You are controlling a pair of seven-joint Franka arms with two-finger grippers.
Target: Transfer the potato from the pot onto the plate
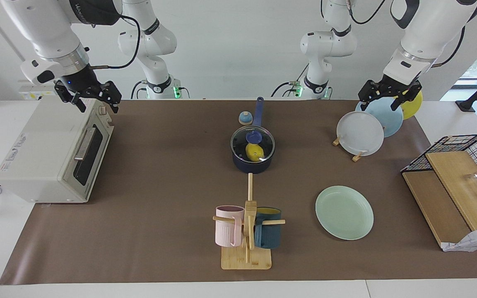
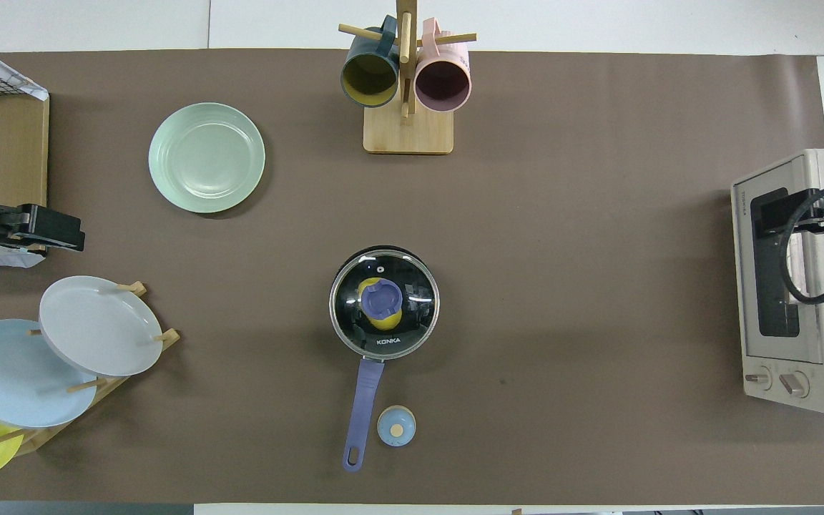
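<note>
We see the potato (image 1: 254, 152) in the lidded pot (image 1: 253, 163) mid-table, the plate (image 1: 344, 212) bare. Left gripper (image 1: 387, 99) over the plate rack (image 1: 356, 154), right gripper (image 1: 93, 100) over the toaster oven (image 1: 48, 153); both fingers spread, holding nothing.

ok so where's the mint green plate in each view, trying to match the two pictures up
Facing view: the pale mint-green round plate lies low and right of centre, toward the left arm's end of the table.
Overhead view: the same plate lies upper left, farther from the robots than the pot.
Shared landmark: the wooden mug stand with a pink and a dark blue mug, beside the plate in both views.
</note>
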